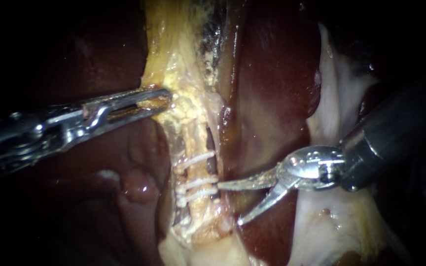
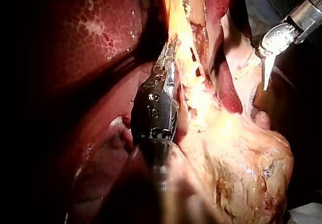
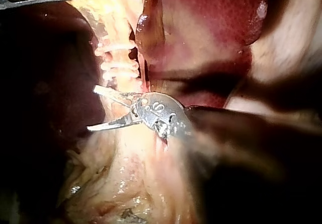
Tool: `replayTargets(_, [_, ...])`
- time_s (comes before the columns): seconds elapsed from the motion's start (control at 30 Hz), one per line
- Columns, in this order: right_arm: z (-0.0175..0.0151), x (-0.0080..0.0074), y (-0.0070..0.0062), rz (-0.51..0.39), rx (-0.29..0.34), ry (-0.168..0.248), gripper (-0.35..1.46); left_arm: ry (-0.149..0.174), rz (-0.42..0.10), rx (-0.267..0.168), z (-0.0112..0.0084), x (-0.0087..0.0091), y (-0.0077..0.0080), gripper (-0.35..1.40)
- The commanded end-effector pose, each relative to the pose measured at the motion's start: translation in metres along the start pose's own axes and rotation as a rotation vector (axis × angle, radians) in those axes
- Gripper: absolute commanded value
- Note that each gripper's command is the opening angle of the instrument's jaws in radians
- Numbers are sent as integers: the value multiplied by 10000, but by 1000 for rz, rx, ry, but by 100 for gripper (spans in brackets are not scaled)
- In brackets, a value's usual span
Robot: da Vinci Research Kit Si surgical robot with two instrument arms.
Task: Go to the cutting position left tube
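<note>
beside the clipped tube, the right instrument gapes wide; left instrument clamps yellow tissue.

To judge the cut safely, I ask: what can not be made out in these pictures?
Endoscope view: whether the right instrument's upper blade touches the clipped tube; the tip overlaps the clips.
Left wrist view: the clips, washed out by glare on the tube beside the left instrument.
Right wrist view: right instrument's shaft, blurred.

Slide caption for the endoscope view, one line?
Right instrument open beside the clipped tube; left instrument shut on yellow tissue above the clips.
</note>
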State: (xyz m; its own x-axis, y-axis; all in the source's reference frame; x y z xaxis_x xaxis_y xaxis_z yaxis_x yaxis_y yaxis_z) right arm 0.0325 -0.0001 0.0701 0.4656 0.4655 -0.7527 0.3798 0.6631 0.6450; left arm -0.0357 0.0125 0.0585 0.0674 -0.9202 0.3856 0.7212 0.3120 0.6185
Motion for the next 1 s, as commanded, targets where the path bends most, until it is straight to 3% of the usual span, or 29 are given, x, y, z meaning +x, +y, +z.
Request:
replayTargets(0.03, [4,-4,5,12,-1,-2,123,-9,-3,-3,-5,-3,0,-35])
replayTargets(0.43, [16,-22,58,73,-25,2,111,-36,-22,3,-38,-17,-16,-35])
replayTargets(0.67, [14,-32,75,92,-47,-3,109,-39,-18,2,-42,-18,-20,-35])
replayTargets(1.0, [33,-46,87,104,-64,-26,108,-39,-18,2,-44,-17,-21,-35])
